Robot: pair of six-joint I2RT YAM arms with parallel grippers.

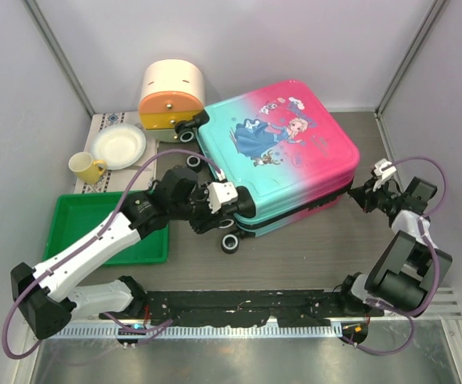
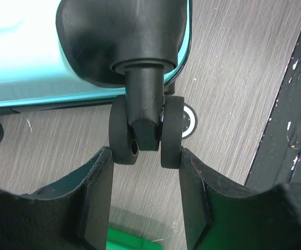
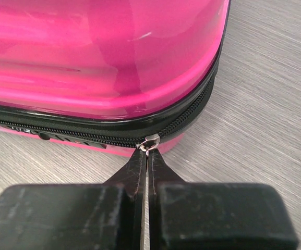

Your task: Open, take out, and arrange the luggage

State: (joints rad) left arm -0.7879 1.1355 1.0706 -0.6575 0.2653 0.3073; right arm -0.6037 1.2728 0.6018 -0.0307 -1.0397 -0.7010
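Pink-and-turquoise hard-shell luggage [image 1: 283, 152], printed with a cartoon princess, is laid flat on the surface [image 1: 295, 256], black zip closed, black wheels pointed left.

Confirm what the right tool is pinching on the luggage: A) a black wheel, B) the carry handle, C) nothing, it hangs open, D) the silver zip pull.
D: in the right wrist view the right tool is closed on the silver zip pull, at the zip line on the pink corner of the luggage.
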